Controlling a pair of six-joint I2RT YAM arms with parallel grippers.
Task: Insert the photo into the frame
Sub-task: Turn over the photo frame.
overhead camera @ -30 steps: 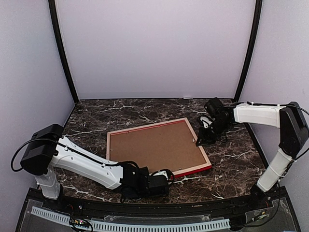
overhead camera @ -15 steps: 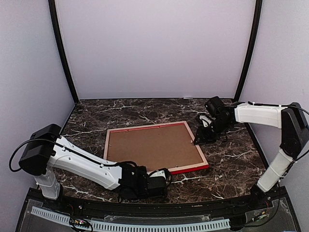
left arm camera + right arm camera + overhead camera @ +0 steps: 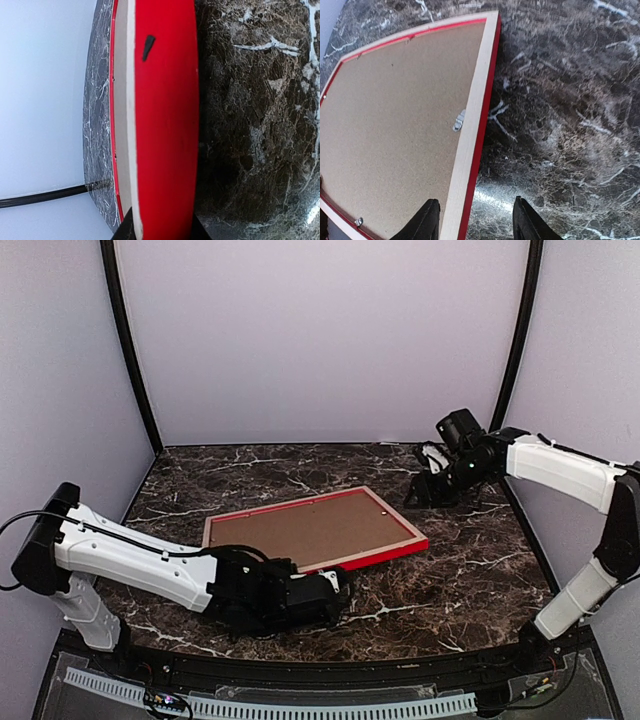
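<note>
Here, one frame (image 3: 375,555) is held back-up with its near edge off the worktop (image 3: 480,560), one brown board (image 3: 305,525) inside it. The left end effector (image 3: 335,592) pinches its near edge; the right end effector (image 3: 422,490) gapes empty.

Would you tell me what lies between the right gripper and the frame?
Nothing but bare marble table separates the right gripper from the frame, per the top view.

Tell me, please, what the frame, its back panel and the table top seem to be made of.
Frame: probably wood; pale bare back rail, smooth red painted front. Back panel: matte brown, finely speckled, like fibreboard or cork; unclear which. Table top: dark marble pattern with white veins, slightly shiny; real stone or laminate, I cannot tell.
</note>
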